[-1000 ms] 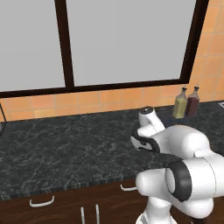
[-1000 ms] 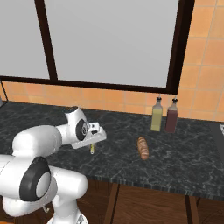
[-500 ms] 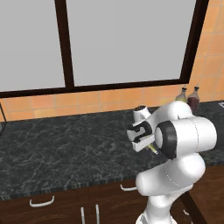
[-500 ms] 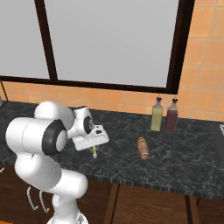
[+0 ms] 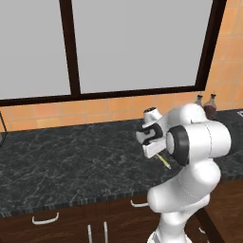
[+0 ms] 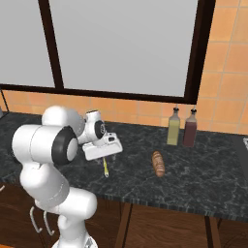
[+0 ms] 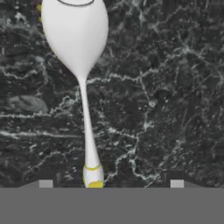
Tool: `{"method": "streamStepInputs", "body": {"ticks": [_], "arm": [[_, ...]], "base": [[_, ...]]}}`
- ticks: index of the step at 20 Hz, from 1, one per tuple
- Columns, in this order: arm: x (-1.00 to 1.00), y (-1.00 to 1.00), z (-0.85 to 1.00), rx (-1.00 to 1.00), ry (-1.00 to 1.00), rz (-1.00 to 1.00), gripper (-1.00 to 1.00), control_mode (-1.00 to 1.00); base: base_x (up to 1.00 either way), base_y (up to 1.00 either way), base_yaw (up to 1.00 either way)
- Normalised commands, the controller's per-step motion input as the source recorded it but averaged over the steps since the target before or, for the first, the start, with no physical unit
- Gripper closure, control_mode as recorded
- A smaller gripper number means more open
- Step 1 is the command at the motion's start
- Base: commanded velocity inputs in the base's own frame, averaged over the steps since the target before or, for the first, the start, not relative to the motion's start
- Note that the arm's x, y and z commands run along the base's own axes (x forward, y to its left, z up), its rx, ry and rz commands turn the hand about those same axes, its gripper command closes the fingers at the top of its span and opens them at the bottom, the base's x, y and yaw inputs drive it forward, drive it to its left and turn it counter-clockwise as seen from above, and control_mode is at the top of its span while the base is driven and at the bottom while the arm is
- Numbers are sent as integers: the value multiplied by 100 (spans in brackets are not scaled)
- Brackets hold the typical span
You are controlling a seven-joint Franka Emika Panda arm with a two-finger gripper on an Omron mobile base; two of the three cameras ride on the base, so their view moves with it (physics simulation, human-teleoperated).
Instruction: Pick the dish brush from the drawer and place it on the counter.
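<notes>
Placement step: gripper (image 6: 104,160) is open above the dish brush (image 6: 105,167), which lies on the counter (image 6: 203,181). Next: move the open gripper up and away.

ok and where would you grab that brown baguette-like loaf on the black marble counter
Grip the brown baguette-like loaf across its narrow middle, coming straight down from above. It lies flat on the black veined counter and is long and slim, so its two long sides are free for the fingers, while end to end it is likely too long to span. The two glass bottles stand apart behind it, leaving room.
</notes>
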Motion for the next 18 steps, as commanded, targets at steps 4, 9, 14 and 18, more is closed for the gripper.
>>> {"method": "streamStepInputs", "body": {"ticks": [4,9,14,18], "arm": [[-74,-27,97,4,-16,0,-100,-100],[-68,-33,100,17,-6,0,-100,-100],[-53,-9,100,28,-5,0,-100,-100],[-14,26,100,31,-13,0,-100,-100]], "base": [[0,0,0],[0,0,0],[0,0,0],[0,0,0]]}}
